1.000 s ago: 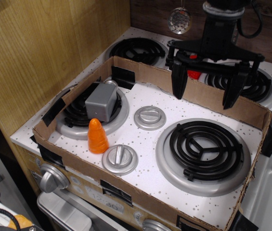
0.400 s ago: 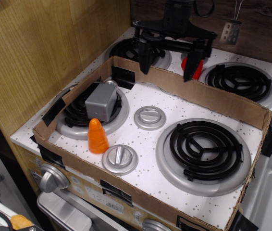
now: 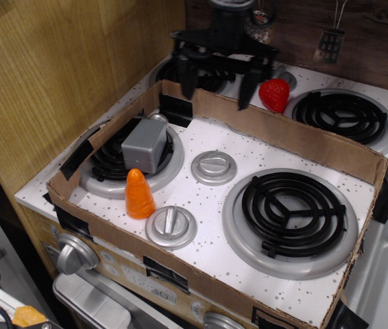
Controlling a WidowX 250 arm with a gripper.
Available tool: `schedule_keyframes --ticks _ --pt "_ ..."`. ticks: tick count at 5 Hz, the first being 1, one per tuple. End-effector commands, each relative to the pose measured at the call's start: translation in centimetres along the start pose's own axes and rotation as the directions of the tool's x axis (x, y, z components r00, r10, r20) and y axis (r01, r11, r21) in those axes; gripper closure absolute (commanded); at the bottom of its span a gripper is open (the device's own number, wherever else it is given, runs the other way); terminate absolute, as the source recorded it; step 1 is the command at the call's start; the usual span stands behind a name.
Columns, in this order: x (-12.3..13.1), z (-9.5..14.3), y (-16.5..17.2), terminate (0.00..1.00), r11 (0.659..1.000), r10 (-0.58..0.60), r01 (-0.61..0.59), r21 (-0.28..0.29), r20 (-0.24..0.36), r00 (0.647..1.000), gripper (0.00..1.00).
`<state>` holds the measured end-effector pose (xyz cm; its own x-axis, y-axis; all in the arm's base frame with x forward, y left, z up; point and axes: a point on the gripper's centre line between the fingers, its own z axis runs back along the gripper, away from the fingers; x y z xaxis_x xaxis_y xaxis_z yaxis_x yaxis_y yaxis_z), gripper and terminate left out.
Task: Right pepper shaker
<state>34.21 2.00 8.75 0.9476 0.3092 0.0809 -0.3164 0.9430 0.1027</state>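
The small matte grey block-shaped pepper shaker (image 3: pixel 144 145) with its silver cap lies tipped on the black coil burner (image 3: pixel 131 159) at the stovetop's front left corner, an orange cone-shaped carrot (image 3: pixel 138 194) just beside it. The black gripper (image 3: pixel 216 86) hangs spread and empty above the rear edge of the cardboard wall (image 3: pixel 290 134), near a red strawberry (image 3: pixel 274 94).

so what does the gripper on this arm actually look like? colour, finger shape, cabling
The gripper is all matte black: a wide horizontal crossbar with two tapering, pointed fingers hanging from its ends. A dark cylindrical wrist rises above the bar out of the frame top. No logos, stickers or colour markings are visible. A black cable can be made out beside the wrist in this view.
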Motion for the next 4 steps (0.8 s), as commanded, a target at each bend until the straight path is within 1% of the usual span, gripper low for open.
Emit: schedule_keyframes --ticks 1,2,4 --pt "1.4 0.3 2.4 0.0 0.993 0.11 -0.11 0.039 0.005 0.994 0.0" --pt "2.2 -0.4 3.7 0.0 0.996 0.083 -0.084 0.04 0.017 0.996 0.0" --pt "2.7 -2.4 5.5 0.0 0.996 0.088 -0.088 0.014 0.037 0.995 0.0"
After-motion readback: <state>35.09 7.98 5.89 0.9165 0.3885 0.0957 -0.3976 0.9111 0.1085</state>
